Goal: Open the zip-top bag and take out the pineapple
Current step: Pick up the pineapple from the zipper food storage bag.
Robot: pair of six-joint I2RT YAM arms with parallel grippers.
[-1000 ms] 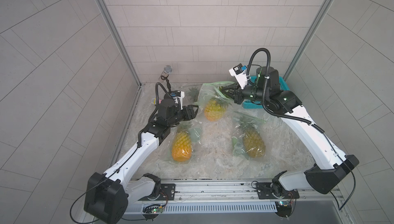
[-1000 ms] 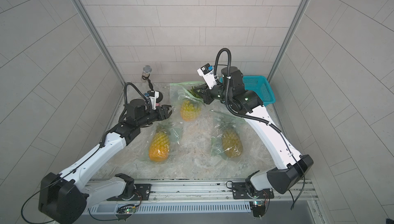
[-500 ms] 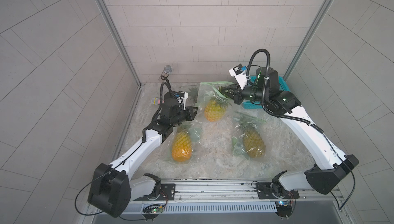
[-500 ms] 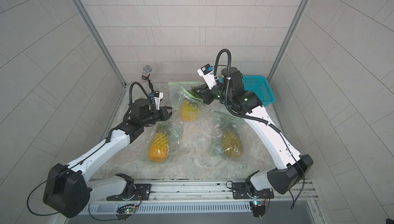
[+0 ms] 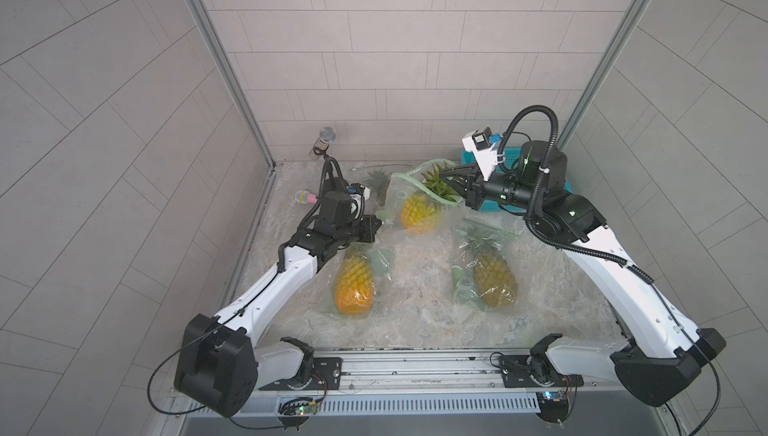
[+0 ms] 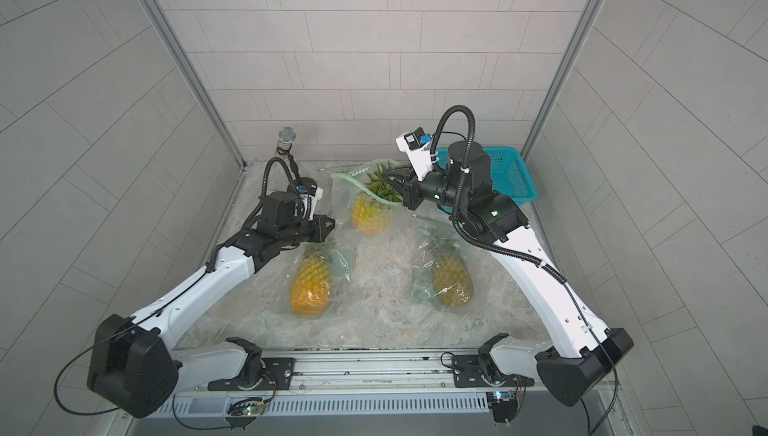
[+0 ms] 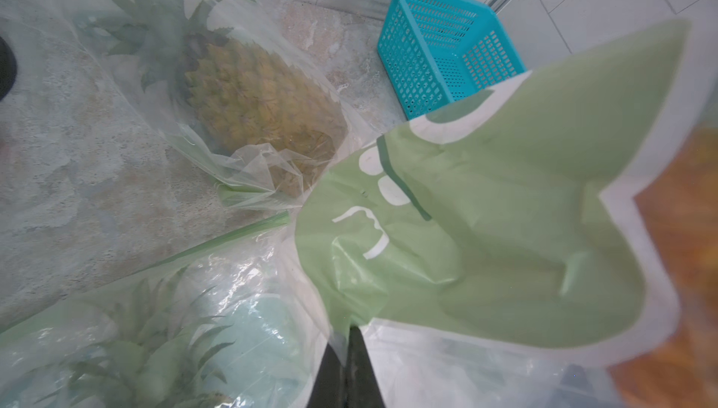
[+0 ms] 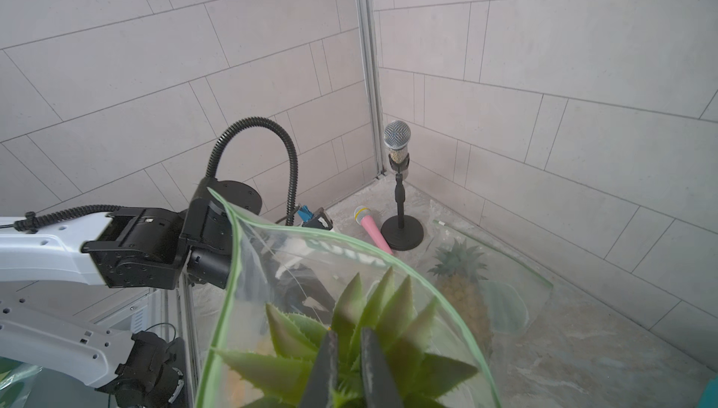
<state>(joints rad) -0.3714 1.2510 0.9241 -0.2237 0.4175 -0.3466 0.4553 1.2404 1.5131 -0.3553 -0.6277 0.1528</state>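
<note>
The bag (image 5: 394,191) is clear film with a green zip rim and a green printed patch. It stands at the back middle of the table (image 5: 415,313), and its mouth gapes toward the right. Inside it the pineapple (image 5: 417,214) shows yellow-orange through the film, with its spiky green crown poking out at the mouth; whether its base rests on the table I cannot tell. The table is pale and marbled, boxed in by grey tiled walls (image 5: 374,39). At the back left corner a microphone (image 5: 326,139) stands on a round stand and a pink microphone (image 5: 306,197) lies beside it. Two more bagged pineapples (image 5: 353,284) lie nearer the front, and a teal basket (image 6: 509,174) sits at the back right. The left gripper (image 5: 378,224) is pinched tight on the bag's left edge; in the left wrist view its fingers (image 7: 345,367) press together with film between them, just under the green patch. The right gripper (image 5: 446,178) reaches in through the mouth, nearly closed and clamped on the crown leaves, as the right wrist view shows (image 8: 349,363).
</note>
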